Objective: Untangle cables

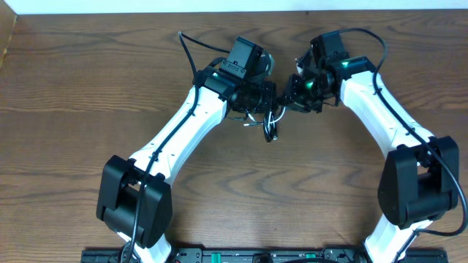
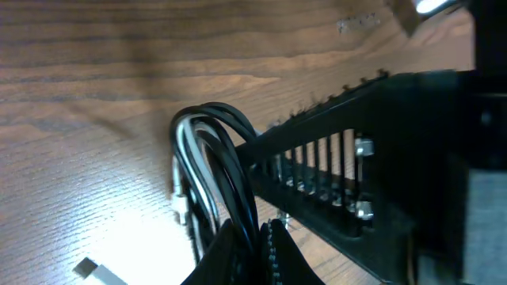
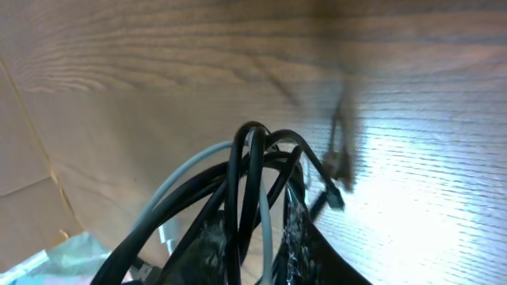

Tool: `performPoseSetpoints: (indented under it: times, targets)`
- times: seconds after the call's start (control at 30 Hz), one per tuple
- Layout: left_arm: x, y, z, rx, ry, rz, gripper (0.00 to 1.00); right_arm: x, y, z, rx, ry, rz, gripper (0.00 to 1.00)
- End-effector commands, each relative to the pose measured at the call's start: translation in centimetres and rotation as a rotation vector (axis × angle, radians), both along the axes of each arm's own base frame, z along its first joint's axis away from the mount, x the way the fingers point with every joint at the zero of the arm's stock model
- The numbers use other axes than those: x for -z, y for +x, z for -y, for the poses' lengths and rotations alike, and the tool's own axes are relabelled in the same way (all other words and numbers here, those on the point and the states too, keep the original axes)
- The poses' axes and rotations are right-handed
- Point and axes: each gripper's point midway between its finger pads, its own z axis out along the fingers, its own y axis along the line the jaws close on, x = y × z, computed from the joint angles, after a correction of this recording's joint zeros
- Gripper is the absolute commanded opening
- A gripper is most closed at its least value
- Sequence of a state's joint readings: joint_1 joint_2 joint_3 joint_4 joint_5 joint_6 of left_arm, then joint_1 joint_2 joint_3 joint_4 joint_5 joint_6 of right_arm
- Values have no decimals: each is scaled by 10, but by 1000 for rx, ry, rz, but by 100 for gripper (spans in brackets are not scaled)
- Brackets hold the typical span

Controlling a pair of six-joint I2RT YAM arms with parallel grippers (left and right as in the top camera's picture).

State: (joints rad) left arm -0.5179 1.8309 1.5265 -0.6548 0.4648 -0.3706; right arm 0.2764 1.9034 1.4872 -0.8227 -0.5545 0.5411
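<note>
A bundle of thin cables (image 1: 271,124), black ones and one white, hangs between my two grippers at the back middle of the wooden table. My left gripper (image 1: 269,97) is shut on the bundle; in the left wrist view the black and white loops (image 2: 207,150) rise from between its fingers (image 2: 257,257). My right gripper (image 1: 291,93) is closing on the same bundle from the right; in the right wrist view several black loops and the white cable (image 3: 253,170) stick out of its fingers (image 3: 265,253). A small black plug end (image 3: 335,198) dangles at the right.
The right gripper's dark body (image 2: 372,174) fills the right of the left wrist view, very close to my left gripper. A small white connector (image 2: 97,271) hangs from the bundle. The table's far edge (image 1: 234,10) runs behind both arms. A thick black arm wire (image 1: 186,51) loops at the back.
</note>
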Motion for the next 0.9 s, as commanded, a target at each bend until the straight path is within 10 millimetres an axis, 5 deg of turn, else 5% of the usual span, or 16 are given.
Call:
performPoseSetpoints:
  times: [0.0,0.23,0.6,0.77,0.87]
  targets:
    - [-5,3,0,-7,-25,-2,8,-6,-12,-16,-71,104,-24,21]
    - [-6,18,-19,-90,-37,-27,7,-9,-14,-10,-106,129,-17,20]
    - [-7,20,-24,-99,-49,-33,7,46,-17,-1,-91,-102,-63,1]
    - [-6,20,-24,-84,-43,-25,7,62,-9,21,-53,-213,-55,1]
    - [-5,18,-25,-56,-29,-14,7,68,0,56,-5,-324,-41,1]
